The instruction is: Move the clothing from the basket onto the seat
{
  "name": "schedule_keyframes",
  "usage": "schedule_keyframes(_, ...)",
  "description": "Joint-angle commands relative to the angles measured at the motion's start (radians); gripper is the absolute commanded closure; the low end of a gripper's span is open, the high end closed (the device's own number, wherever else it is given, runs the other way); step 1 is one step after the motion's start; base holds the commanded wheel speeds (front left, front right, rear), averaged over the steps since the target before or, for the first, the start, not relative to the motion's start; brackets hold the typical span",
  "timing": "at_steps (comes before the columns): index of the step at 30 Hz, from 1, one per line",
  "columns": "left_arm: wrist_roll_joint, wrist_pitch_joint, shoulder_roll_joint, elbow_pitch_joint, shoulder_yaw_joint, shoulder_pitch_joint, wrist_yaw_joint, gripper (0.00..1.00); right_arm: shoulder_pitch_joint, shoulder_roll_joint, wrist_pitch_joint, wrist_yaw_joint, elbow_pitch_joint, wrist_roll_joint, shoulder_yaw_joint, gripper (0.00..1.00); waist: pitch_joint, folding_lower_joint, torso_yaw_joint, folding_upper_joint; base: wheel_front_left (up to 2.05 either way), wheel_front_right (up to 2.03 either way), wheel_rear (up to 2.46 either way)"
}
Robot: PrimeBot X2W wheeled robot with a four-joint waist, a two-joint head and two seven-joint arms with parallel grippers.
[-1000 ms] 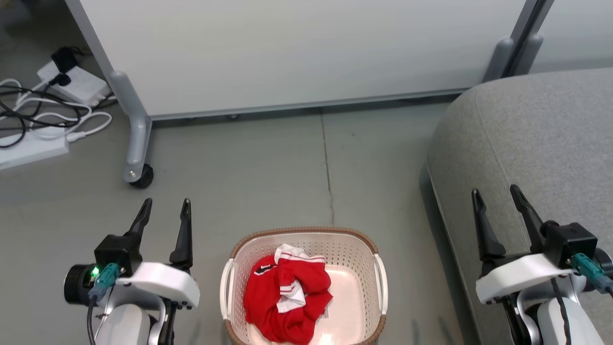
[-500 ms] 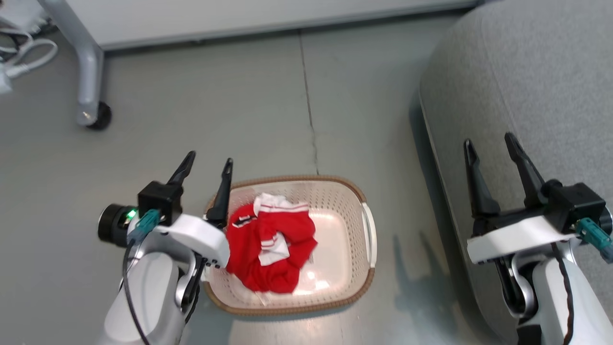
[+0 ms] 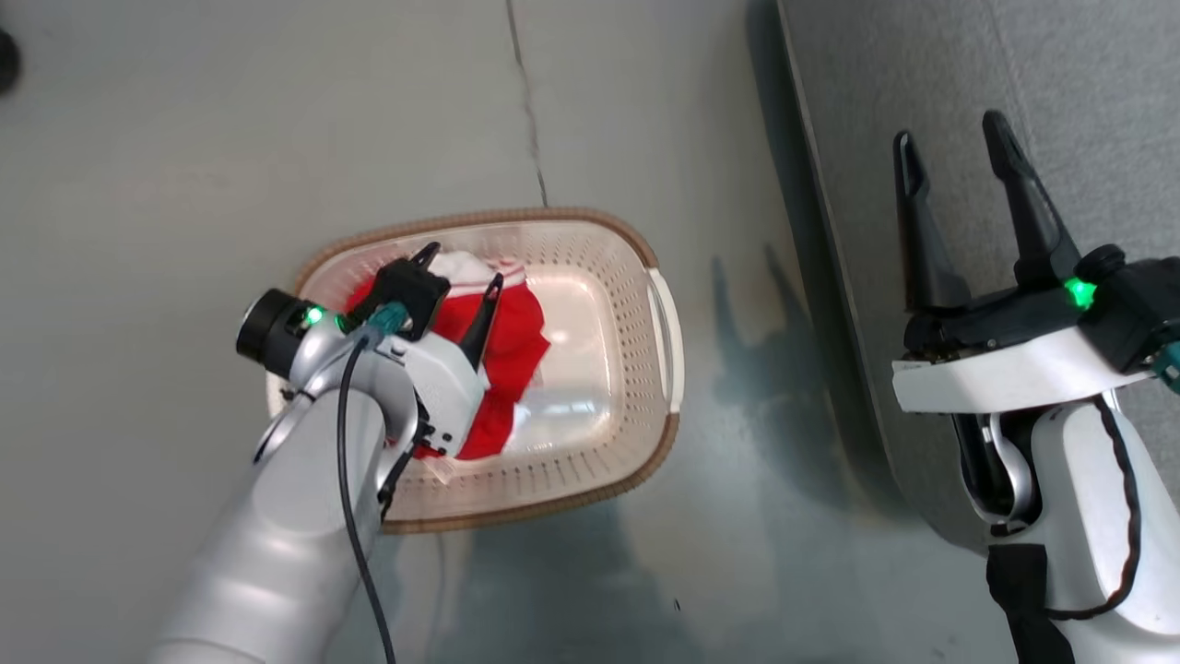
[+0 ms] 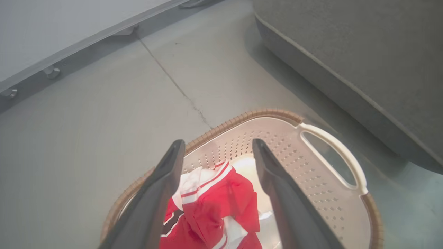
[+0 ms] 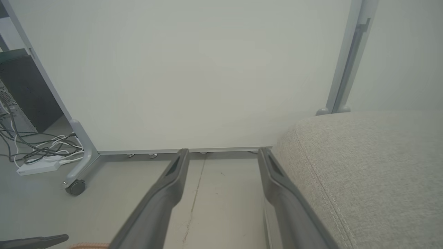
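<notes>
The red clothing (image 3: 516, 346) with white striped trim lies bunched in the left half of the cream basket (image 3: 636, 304) on the floor. My left gripper (image 3: 461, 266) hangs open over the pile, its fingers pointing down into the basket; in the left wrist view the clothing (image 4: 214, 214) shows between the spread fingers of the gripper (image 4: 216, 147), above the basket (image 4: 332, 173). My right gripper (image 3: 949, 138) is open and empty over the edge of the grey seat (image 3: 1088, 83). The right wrist view shows that gripper (image 5: 221, 154) beside the seat (image 5: 373, 166).
A wheeled white partition (image 5: 207, 69) stands behind the floor area, its caster (image 5: 76, 187) at the left. Cables and a power strip (image 5: 38, 166) lie on the floor at far left. A floor seam (image 3: 525, 92) runs up from the basket.
The head camera has tilted further down, shifting the whole picture. My left arm has swung right and reached over the basket, its open fingers now above the red clothing. The right gripper stays open.
</notes>
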Motion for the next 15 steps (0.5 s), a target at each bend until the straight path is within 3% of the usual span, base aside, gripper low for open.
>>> schedule_keyframes(1,0.011,0.013,0.01,0.036,-0.01,-0.04,-0.008,0.0,-0.02,-0.004,-0.009,0.002,-0.009,0.008,0.003,0.0,0.085,-0.0001,-0.043,0.0,0.0,0.0,0.0)
schedule_keyframes(9,0.043,0.091,0.031,0.227,-0.054,-0.178,-0.018,0.0,-0.061,-0.004,-0.026,0.002,-0.035,0.044,0.035,0.0,0.191,-0.0001,-0.093,0.0,0.0,0.0,0.0)
schedule_keyframes(15,0.077,0.171,0.062,0.327,-0.09,-0.251,0.008,0.0,-0.074,-0.004,-0.031,0.002,-0.051,0.073,0.056,0.0,0.249,-0.0001,-0.12,0.0,0.0,0.0,0.0)
